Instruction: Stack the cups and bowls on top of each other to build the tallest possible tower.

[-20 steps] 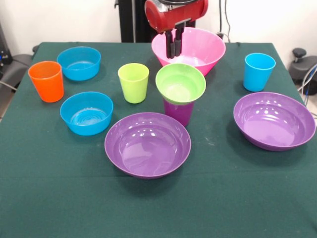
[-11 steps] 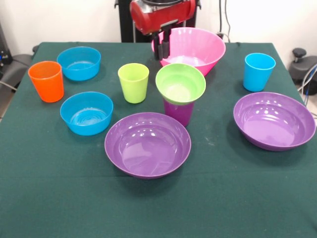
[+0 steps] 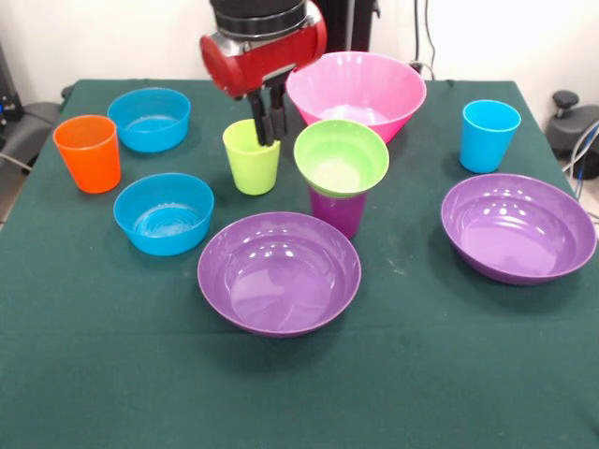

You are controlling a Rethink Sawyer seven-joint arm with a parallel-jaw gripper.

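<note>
My gripper (image 3: 265, 120) hangs over the right rim of the lime green cup (image 3: 253, 166), fully closed and holding nothing. Right of it, the small green bowl (image 3: 342, 157) sits tilted on the purple cup (image 3: 337, 213), forming the tower. The big pink bowl (image 3: 360, 89) stands behind that. One wide purple bowl (image 3: 279, 273) lies in front of the tower, another (image 3: 518, 227) at the right. Two small blue bowls (image 3: 149, 119) (image 3: 164, 213) and the orange cup (image 3: 88, 152) are at the left. The light blue cup (image 3: 489, 136) stands at the right.
Everything rests on a dark green tablecloth (image 3: 94, 374). The red arm body (image 3: 262, 51) hangs above the lime cup and the pink bowl's left rim. Cables and dark equipment lie beyond the table's right edge.
The gripper has moved left, from over the pink bowl's near rim to the lime green cup, and slightly lower. None of the cups or bowls has moved.
</note>
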